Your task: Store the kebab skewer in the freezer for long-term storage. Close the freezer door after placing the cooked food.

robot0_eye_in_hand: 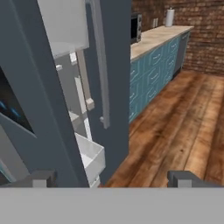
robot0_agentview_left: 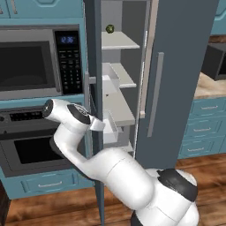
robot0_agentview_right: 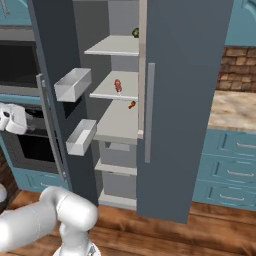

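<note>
**One skewer shelved, one door standing open**

One kebab skewer [robot0_agentview_right: 118, 86], one small round green item [robot0_agentview_right: 135, 33], two white door bins and three pale shelves can be counted in the right base view. Two closed pale drawers sit beneath the shelves.

The freezer [robot0_agentview_right: 117, 125] is open. Its top shelf carries the green item at the back. The middle shelf carries the skewer, which reaches the shelf's front edge. On the lowest shelf, close to the edge of the plain door [robot0_agentview_right: 185, 100], there is a small reddish-orange bit [robot0_agentview_right: 132, 105]; what it is cannot be told.

The skewer's long axis appears to run from the front of the shelf toward the back. It is too small to tell which end is which.

The freezer door [robot0_agentview_right: 50, 75] is swung wide toward the arm. Its upper bin [robot0_agentview_right: 72, 84] and lower bin [robot0_agentview_right: 81, 136] both look empty.

The gripper [robot0_eye_in_hand: 113, 179] has its fingers spread wide, with nothing between them. It sits on the outer side of the freezer door, whose dark control panel lies close to its left in the hand view. The lower bin shows just past the door's edge.

From the hand, the skewer is beyond the open door, inside the compartment, higher and to the right. Ahead of the hand lie the wooden floor [robot0_eye_in_hand: 183, 118] and a row of blue cabinets [robot0_eye_in_hand: 153, 74].
</note>
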